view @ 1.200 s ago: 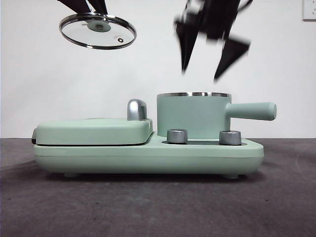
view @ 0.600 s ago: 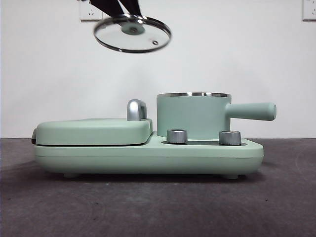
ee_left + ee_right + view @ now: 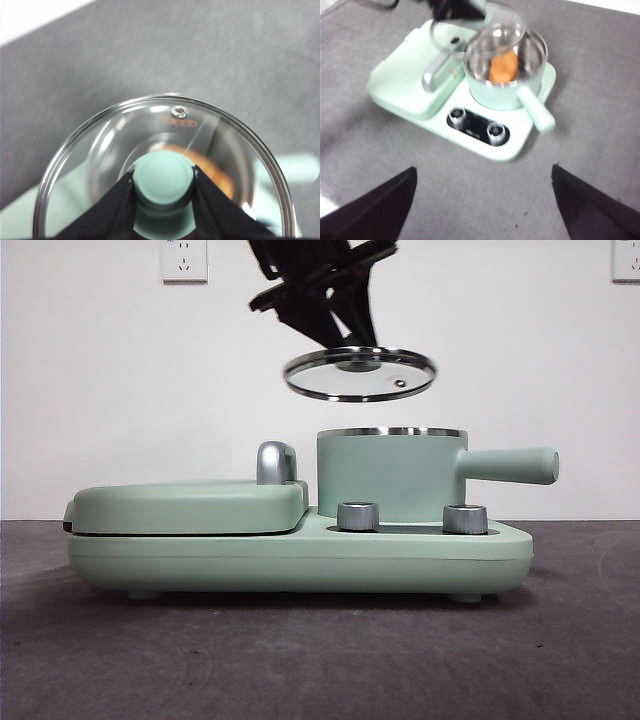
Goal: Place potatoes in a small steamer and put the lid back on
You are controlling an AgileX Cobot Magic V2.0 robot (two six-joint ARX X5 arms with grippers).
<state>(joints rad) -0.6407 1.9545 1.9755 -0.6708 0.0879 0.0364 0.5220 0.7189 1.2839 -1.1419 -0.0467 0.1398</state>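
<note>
lid [image 3: 360,375] hangs level just above the steamer [image 3: 390,472], offset a little toward the griddle [image 3: 188,506] side, its knob clamped in the left gripper [image 3: 164,182]. potato [image 3: 503,66] sits inside the steamer. right gripper [image 3: 482,200] waits wide, well away from it.

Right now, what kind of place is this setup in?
Probably an indoor test bench, not a real kitchen: a mint green cooker alone on grey matting, a bare white wall with sockets.

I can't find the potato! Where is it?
The orange-brown potato lies inside the mint green steamer pot, under the glass lid held by the left gripper.
</note>
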